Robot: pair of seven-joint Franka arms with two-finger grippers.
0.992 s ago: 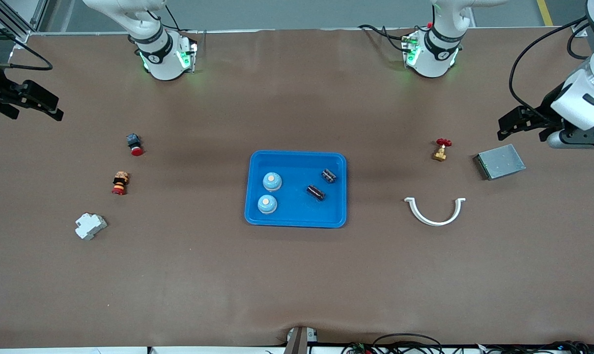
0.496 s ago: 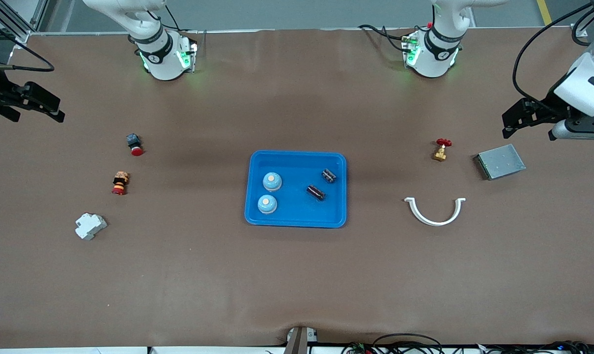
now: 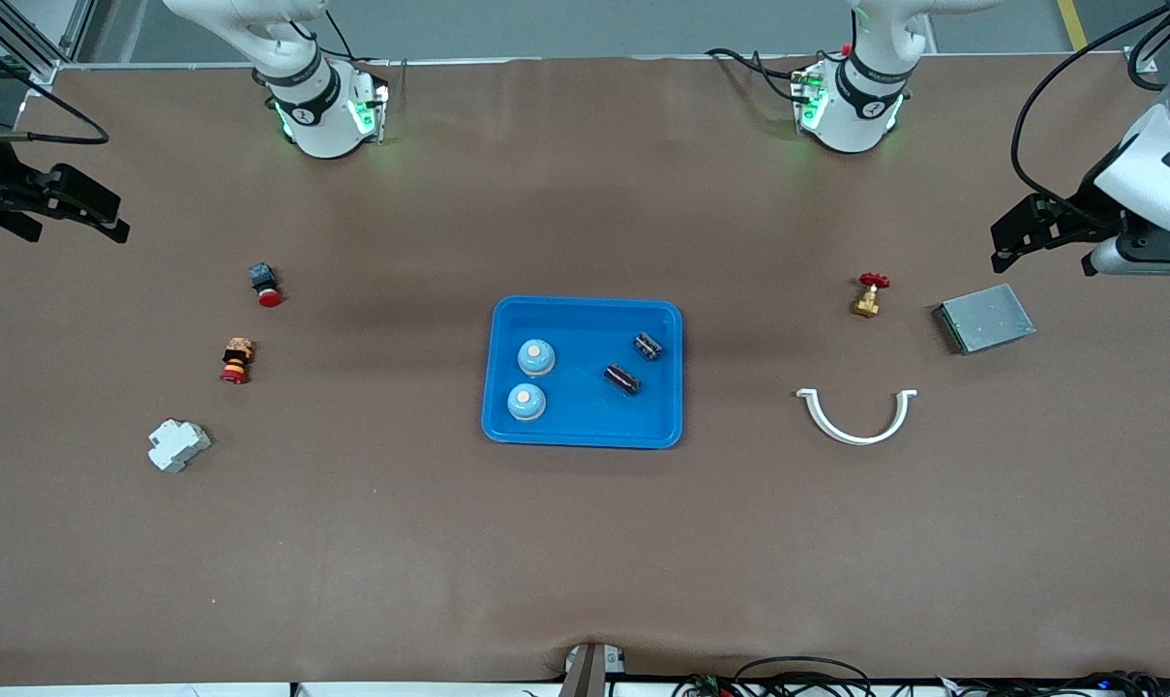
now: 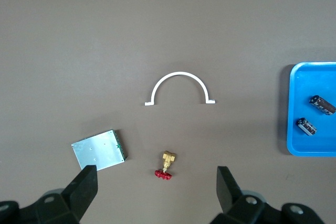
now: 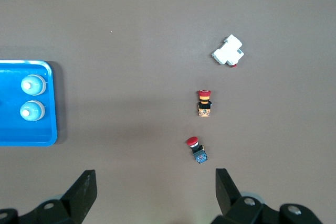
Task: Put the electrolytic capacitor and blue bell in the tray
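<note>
With their jaws spread wide and holding nothing, both grippers hang in the air at the two ends of the bench, well apart from the task's things. The left gripper (image 3: 1015, 237) is over the bare bench at the left arm's end, near a small grey metal box (image 3: 985, 318) and a brass valve with a red handwheel (image 3: 869, 294); a white half-ring clip (image 3: 857, 416) lies nearer the front camera than these. The right gripper (image 3: 81, 208) is over the bench edge at the right arm's end, with a blue-bodied red pushbutton (image 3: 264, 285), a red and orange stop button (image 3: 237, 360) and a white circuit breaker (image 3: 178, 444) lying between it and the middle.

The blue tray (image 3: 585, 433) sits at the middle of the bench, between the two grippers. In it stand two blue bells (image 3: 536, 356) (image 3: 526, 402), side by side toward the right arm's end. Two dark electrolytic capacitors (image 3: 647, 346) (image 3: 622, 378) lie on their sides in the tray, toward the left arm's end.
</note>
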